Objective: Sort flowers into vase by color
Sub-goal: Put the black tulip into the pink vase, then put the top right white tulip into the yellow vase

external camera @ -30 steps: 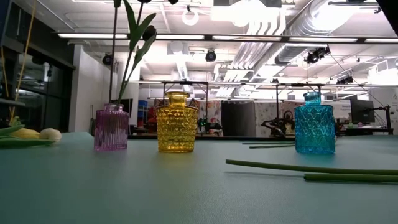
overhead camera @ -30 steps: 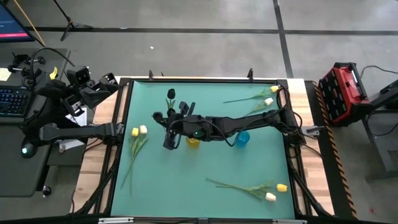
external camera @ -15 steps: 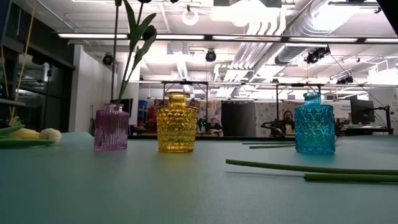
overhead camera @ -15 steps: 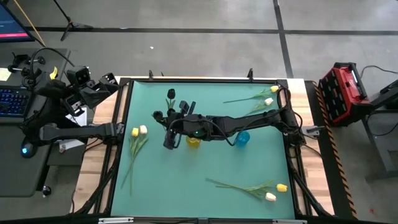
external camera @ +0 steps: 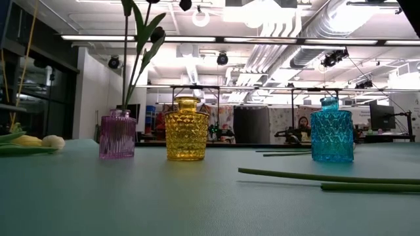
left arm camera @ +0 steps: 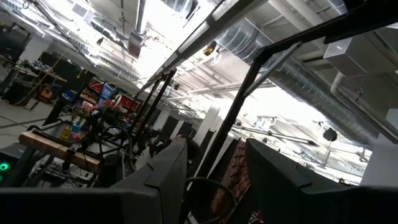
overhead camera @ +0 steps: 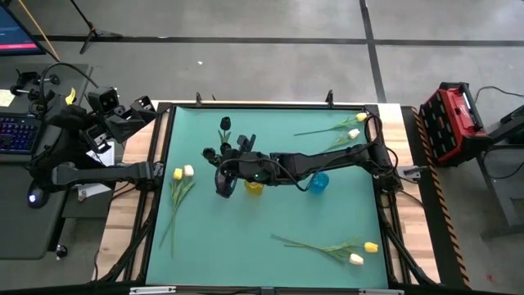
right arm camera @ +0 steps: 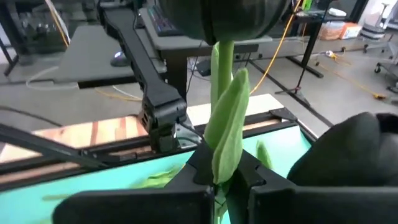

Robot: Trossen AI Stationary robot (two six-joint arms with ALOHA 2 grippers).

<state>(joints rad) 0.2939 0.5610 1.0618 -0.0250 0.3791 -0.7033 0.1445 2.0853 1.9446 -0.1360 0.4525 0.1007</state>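
R gripper (overhead camera: 224, 185) w/ black tulip (right arm camera: 224, 118) has crept slightly toward the table's right; its stem (external camera: 125, 62) in low view now leans less and sits a bit further right above the purple vase (external camera: 118, 134). A black bud (external camera: 186, 4) has come into low view at the top edge, where only a sliver showed before. Far back in the room, a person (external camera: 303, 122) by the blue vase (external camera: 332, 131) has shifted a little.
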